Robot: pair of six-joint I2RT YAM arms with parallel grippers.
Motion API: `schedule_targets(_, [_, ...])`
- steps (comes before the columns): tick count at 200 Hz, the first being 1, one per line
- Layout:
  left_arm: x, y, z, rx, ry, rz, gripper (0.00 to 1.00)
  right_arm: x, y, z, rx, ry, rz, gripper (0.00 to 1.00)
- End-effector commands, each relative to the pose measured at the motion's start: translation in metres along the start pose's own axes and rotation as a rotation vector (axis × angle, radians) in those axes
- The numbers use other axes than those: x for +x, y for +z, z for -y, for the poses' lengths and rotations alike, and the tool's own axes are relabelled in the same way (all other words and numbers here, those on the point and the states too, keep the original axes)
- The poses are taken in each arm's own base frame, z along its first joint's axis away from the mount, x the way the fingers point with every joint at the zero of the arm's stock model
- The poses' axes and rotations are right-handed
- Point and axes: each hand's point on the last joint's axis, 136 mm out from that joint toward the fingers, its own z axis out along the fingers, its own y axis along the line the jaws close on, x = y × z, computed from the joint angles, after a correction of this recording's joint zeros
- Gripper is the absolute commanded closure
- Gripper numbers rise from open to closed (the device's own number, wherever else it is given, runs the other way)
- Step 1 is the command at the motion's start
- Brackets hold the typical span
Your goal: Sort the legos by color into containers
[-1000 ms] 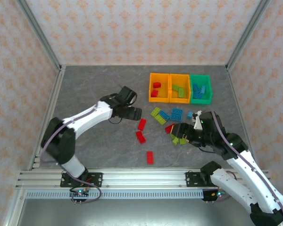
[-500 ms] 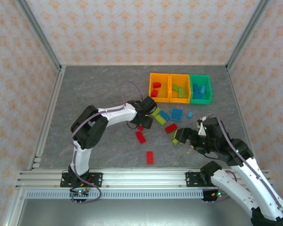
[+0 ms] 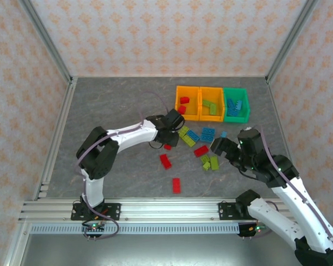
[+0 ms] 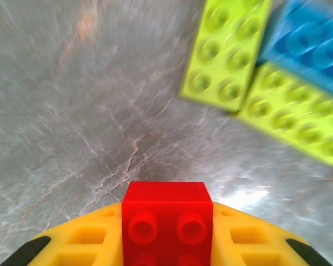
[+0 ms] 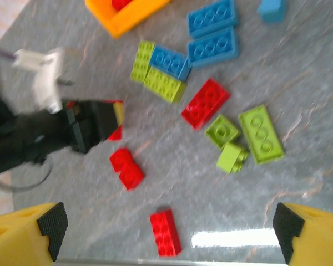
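Note:
My left gripper (image 3: 167,139) is shut on a small red lego (image 4: 166,219), gripped between its yellow fingers (image 4: 83,238) just above the table. Beyond it lie lime green legos (image 4: 227,52) and a blue one (image 4: 311,39). My right gripper (image 3: 221,146) hangs open above the loose pile, nothing between its fingertips (image 5: 50,221). Below it lie red legos (image 5: 165,233) (image 5: 126,168) (image 5: 205,102), lime ones (image 5: 261,133) and blue ones (image 5: 212,33). The containers stand in a row at the back: two orange (image 3: 178,103) (image 3: 212,89) and one green (image 3: 236,90), each holding a few legos.
Loose legos lie scattered between the two grippers, from the bins down to a red one (image 3: 176,185) near the front rail (image 3: 155,209). The left arm (image 3: 122,136) stretches across the middle of the grey table. Walls close in on the left, right and back.
My left gripper swung right to the red lego beside the lime and blue ones and shut on it. My right gripper drew back from the lime legos and rose, staying open.

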Motion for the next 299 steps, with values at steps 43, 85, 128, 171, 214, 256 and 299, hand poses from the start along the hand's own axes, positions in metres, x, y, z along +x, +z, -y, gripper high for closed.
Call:
schedule_targets(43, [-0.134, -0.070, 0.030, -0.013, 0.025, 0.348, 0.73, -0.048, -0.001, 0.018, 0.149, -0.004, 0.260, 0.01])
schedule_targets(85, [-0.199, -0.047, 0.033, -0.124, 0.018, 0.447, 0.73, -0.044, -0.003, 0.013, 0.125, -0.036, 0.230, 0.01])
schedule_targets(128, [-0.240, -0.019, 0.021, -0.166, -0.006, 0.499, 0.61, -0.040, -0.012, 0.009, 0.129, -0.127, 0.184, 0.01])
schedule_targets(171, [-0.250, -0.002, 0.024, -0.130, 0.004, 0.526, 0.42, -0.044, -0.019, 0.009, 0.150, -0.180, 0.188, 0.00])
schedule_targets(214, [-0.256, -0.054, 0.033, -0.068, -0.016, 0.559, 0.43, -0.039, -0.014, 0.008, 0.167, -0.184, 0.144, 0.01])
schedule_targets(256, [-0.223, -0.163, 0.053, 0.054, 0.032, 0.656, 0.44, -0.020, 0.024, -0.020, 0.070, -0.236, -0.024, 0.03])
schedule_targets(299, [-0.137, -0.237, 0.028, 0.118, 0.124, 0.708, 0.45, -0.020, 0.082, -0.019, 0.199, -0.231, -0.118, 0.05])
